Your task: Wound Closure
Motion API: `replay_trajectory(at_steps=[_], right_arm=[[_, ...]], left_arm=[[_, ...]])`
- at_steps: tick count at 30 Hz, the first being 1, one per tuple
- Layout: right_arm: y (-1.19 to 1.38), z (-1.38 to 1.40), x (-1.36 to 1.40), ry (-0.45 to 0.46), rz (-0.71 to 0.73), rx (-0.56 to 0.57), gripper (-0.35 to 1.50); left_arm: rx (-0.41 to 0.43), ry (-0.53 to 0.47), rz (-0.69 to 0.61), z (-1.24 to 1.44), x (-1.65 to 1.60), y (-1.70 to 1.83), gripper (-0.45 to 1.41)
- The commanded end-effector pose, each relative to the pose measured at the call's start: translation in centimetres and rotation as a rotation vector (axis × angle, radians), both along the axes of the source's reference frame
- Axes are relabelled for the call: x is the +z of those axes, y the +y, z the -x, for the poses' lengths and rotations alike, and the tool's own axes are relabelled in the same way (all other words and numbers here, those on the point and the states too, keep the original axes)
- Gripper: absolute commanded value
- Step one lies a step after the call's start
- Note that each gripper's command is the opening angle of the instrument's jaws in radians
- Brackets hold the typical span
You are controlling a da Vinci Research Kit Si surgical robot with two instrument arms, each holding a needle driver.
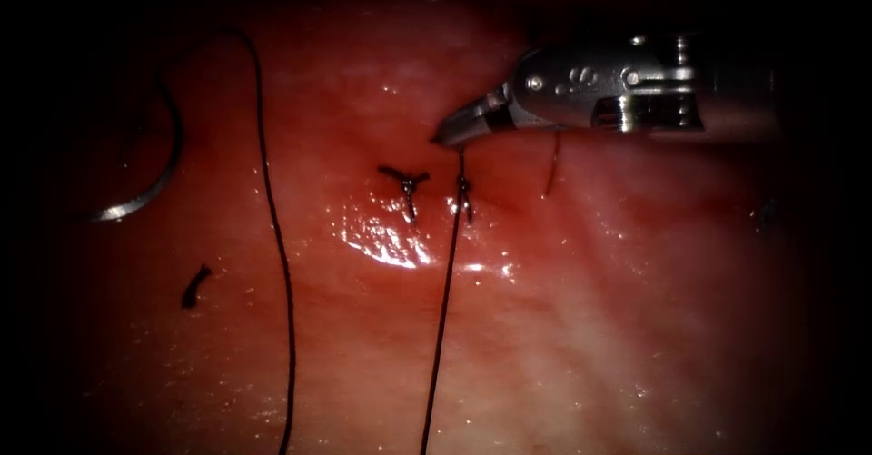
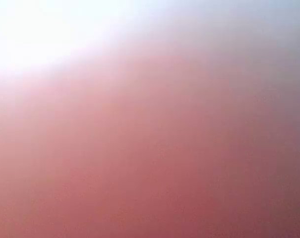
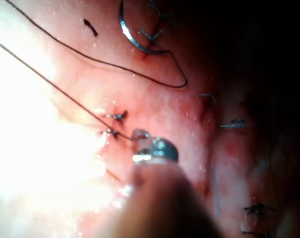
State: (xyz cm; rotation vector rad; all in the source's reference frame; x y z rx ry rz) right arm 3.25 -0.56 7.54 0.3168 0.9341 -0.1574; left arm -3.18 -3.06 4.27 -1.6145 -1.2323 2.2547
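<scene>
Steel, curved and bright, the needle (image 1: 150, 182) is seen lying free on the tissue (image 1: 590, 328) at the far left of the endoscope view, well apart from the right tool (image 1: 447, 137) and held by nothing. Its arc runs from top to bottom and bulges to the right; whether its point is in the tissue cannot be told. The right tool is the nearer arm to it, and the needle lies to this tool's left.

From the needle a dark thread (image 1: 277, 237) is led down the tissue. A second strand (image 1: 443, 301) rises to a knot (image 1: 464, 187) just under the right tool's tip, and the jaws are pressed together there, apparently pinching this strand just above the knot (in the right wrist view the strand (image 3: 55, 87) meets the tip (image 3: 139, 135) too). A finished knot (image 1: 406, 182) lies just to the left, and a cut end of thread (image 1: 194, 286) is below the needle.

No containers are present.
</scene>
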Motion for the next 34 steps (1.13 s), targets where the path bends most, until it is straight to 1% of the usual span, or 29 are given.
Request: replay_trajectory(at_steps=[1, 2, 4, 5, 7, 8, 9, 10, 13, 14, 15, 18, 19, 22, 26, 34], right_arm=[[-0.01, -0.08, 0.02, -0.012, 0.016, 0.017, 1.08], [-0.01, -0.08, 0.01, -0.020, 0.020, 0.033, 1.16], [-0.01, -0.08, 0.00, -0.022, 0.018, 0.045, 1.19], [0.01, -0.06, -0.01, -0.027, 0.012, 0.075, 1.26], [0.05, -0.01, -0.06, -0.023, 0.000, 0.127, 1.33], [0.09, 0.05, -0.13, -0.016, -0.012, 0.177, 1.35], [0.11, 0.08, -0.16, -0.012, -0.018, 0.200, 1.36], [0.14, 0.16, -0.25, 0.002, -0.031, 0.254, 1.38], [0.13, 0.27, -0.39, 0.025, -0.049, 0.319, 1.38], [0.11, 0.30, -0.43, 0.041, -0.058, 0.335, 1.38], [0.02, 0.36, -0.52, 0.069, -0.069, 0.354, 1.36], [-0.14, 0.38, -0.60, 0.088, -0.075, 0.360, 1.33], [-0.24, 0.40, -0.64, 0.100, -0.076, 0.367, 1.30], [-0.38, 0.39, -0.70, 0.121, -0.076, 0.377, 1.28], [-0.51, 0.31, -0.75, 0.148, -0.075, 0.401, 1.26], [-0.55, 0.27, -0.75, 0.164, -0.074, 0.414, 1.24]], left_arm=[[-0.012, 0.006, 0.000, 0.06, 0.03, 0.01, -0.45], [-0.020, 0.010, 0.002, 0.07, 0.02, 0.03, -0.45], [-0.023, 0.015, 0.003, 0.07, 0.01, 0.06, -0.45], [-0.047, 0.027, 0.008, 0.08, -0.01, 0.14, -0.45], [-0.098, 0.051, 0.016, 0.09, -0.04, 0.34, -0.45], [-0.137, 0.055, 0.034, 0.07, -0.07, 0.52, -0.45], [-0.156, 0.056, 0.043, 0.06, -0.09, 0.60, -0.45], [-0.196, 0.063, 0.065, 0.02, -0.13, 0.78, -0.45], [-0.274, 0.077, 0.107, -0.03, -0.18, 1.14, -0.45], [-0.301, 0.087, 0.127, -0.05, -0.19, 1.28, -0.45], [-0.341, 0.110, 0.163, -0.08, -0.18, 1.48, -0.45], [-0.387, 0.152, 0.207, -0.13, -0.13, 1.76, -0.45], [-0.416, 0.174, 0.226, -0.18, -0.07, 1.91, -0.45], [-0.470, 0.191, 0.231, -0.24, 0.01, 2.07, -0.45], [-0.469, 0.187, 0.225, -0.22, 0.16, 2.16, -0.45], [-0.471, 0.184, 0.224, -0.23, 0.22, 2.21, -0.45]])
